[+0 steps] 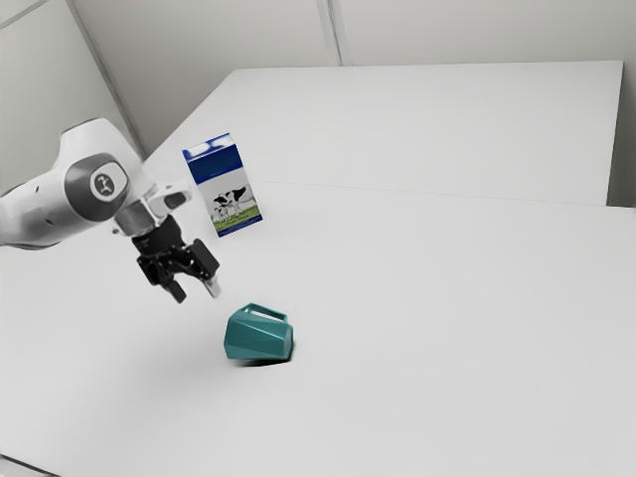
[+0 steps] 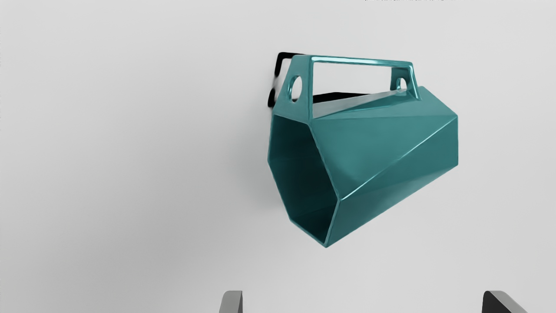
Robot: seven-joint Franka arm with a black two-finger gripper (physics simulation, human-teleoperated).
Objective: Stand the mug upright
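Wrist view, mug: the mug [image 2: 382, 143] lies on its side ahead of the pincer [image 2: 365, 301], apart from both tips, and its open mouth [image 2: 304, 174] can be seen.
Pincer: it is spread wide, with nothing held between its two tips; in the exterior view it hangs above the table [image 1: 427, 308], near the mug.
Step in hand: I judge it is the approach; the grasp and the turning are both to be done.
Handle: the handle [image 2: 361, 61] is on the side of the mug away from the pincer. If the pincer goes too far forward before it goes down, one tip may hit this handle and push the mug away.
Slanted walls: the body has flat, oblique faces — a grip across them can touch only at an edge, so the mug may twist or slip while it is lifted.
Turning: if the wrist rotates too little, or the pincer releases too high, the mug probably lands on an edge and falls again. If it rotates the wrong way, the mouth comes to face down.
Milk carton: it [image 1: 231, 194] stands beyond the pincer from the exterior camera, well apart from the mug — a small risk, unless the arm swings wide.
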